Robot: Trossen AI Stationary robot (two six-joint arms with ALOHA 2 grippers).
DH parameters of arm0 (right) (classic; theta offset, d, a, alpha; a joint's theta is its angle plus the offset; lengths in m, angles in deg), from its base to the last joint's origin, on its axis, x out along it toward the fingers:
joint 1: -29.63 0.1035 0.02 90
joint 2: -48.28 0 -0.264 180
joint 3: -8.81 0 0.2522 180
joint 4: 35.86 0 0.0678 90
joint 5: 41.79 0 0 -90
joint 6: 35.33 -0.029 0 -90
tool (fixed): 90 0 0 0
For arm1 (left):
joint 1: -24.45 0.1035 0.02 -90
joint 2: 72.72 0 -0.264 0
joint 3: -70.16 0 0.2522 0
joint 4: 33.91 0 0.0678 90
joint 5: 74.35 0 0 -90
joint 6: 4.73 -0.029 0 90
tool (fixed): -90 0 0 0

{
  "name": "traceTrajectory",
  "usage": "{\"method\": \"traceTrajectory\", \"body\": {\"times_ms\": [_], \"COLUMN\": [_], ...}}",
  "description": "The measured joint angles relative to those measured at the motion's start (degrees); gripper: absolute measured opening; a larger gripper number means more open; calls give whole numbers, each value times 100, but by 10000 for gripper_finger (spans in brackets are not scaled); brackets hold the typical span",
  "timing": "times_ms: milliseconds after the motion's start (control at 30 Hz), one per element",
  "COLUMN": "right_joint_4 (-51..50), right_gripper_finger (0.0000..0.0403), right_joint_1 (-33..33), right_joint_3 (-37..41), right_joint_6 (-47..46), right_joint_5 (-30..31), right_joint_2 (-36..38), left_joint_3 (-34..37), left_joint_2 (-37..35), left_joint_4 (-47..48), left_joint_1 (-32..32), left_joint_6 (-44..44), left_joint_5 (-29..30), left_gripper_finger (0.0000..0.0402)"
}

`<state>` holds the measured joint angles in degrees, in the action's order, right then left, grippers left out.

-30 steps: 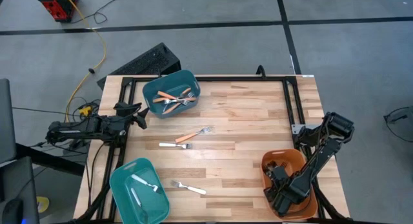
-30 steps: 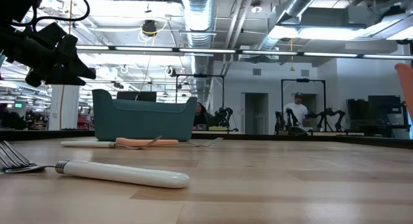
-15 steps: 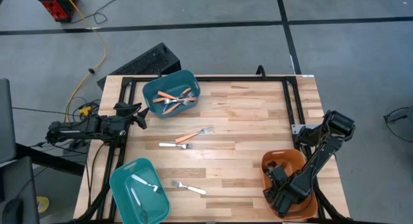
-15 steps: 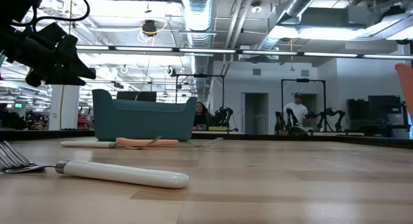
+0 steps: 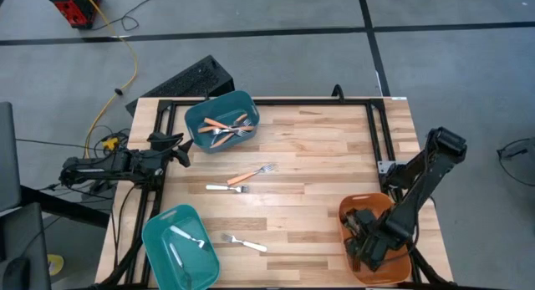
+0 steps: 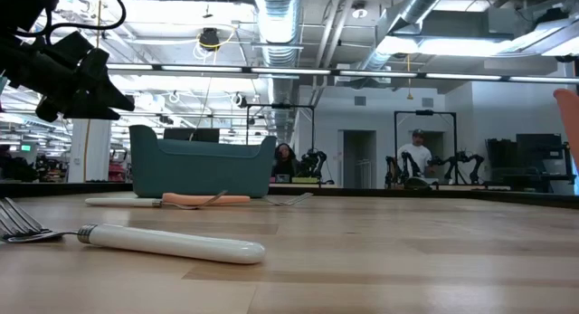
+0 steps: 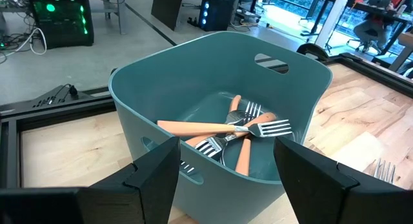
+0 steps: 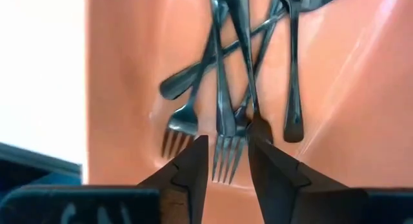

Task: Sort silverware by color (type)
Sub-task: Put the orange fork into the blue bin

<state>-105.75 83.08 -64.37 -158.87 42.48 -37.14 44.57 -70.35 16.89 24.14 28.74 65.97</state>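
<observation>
The right gripper (image 8: pixel 226 166), jaws narrowly parted and empty, hovers over black forks (image 8: pixel 222 114) in the orange bin (image 5: pixel 351 213).

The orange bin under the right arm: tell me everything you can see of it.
The orange bin is smooth rectangular plastic with rounded corners, sitting at the table's near right corner. Several dark forks lie crisscrossed on its floor. The right gripper hangs over them with its fingers parted, holding nothing.

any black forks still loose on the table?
No. The loose forks are one orange-handled fork and two white forks; none is black.
</observation>
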Motion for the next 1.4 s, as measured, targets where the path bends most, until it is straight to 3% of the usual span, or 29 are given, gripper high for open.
{"method": "traceTrajectory", "body": {"times_ms": [167, 400, 767, 867, 1167, 1400], "right_joint_4": [4, 119, 1203, 1541, 3756, 5370], "right_gripper_finger": [133, 133, 133, 134, 185, 221], "right_joint_1": [-223, -630, -1946, -2461, -3947, -4948], "right_joint_3": [0, 0, 0, 0, -8, -7], "right_joint_6": [435, 1407, 5140, 6318, 10184, 11771], "right_joint_5": [49, 902, 3133, 3452, 3169, 2246], "right_joint_2": [415, 866, 1011, 1011, 913, 378], "left_joint_3": [2, 2, 2, 2, 2, 2], "left_joint_2": [0, -2, 0, -2, -2, 0], "left_joint_4": [13, 79, 79, 79, 76, 61], "left_joint_1": [0, 0, 0, 0, 0, 0], "left_joint_6": [0, 24, 42, 44, 17, 6], "left_joint_5": [-39, -50, -50, -115, -308, -287], "left_gripper_finger": [235, 235, 235, 235, 235, 235]}}
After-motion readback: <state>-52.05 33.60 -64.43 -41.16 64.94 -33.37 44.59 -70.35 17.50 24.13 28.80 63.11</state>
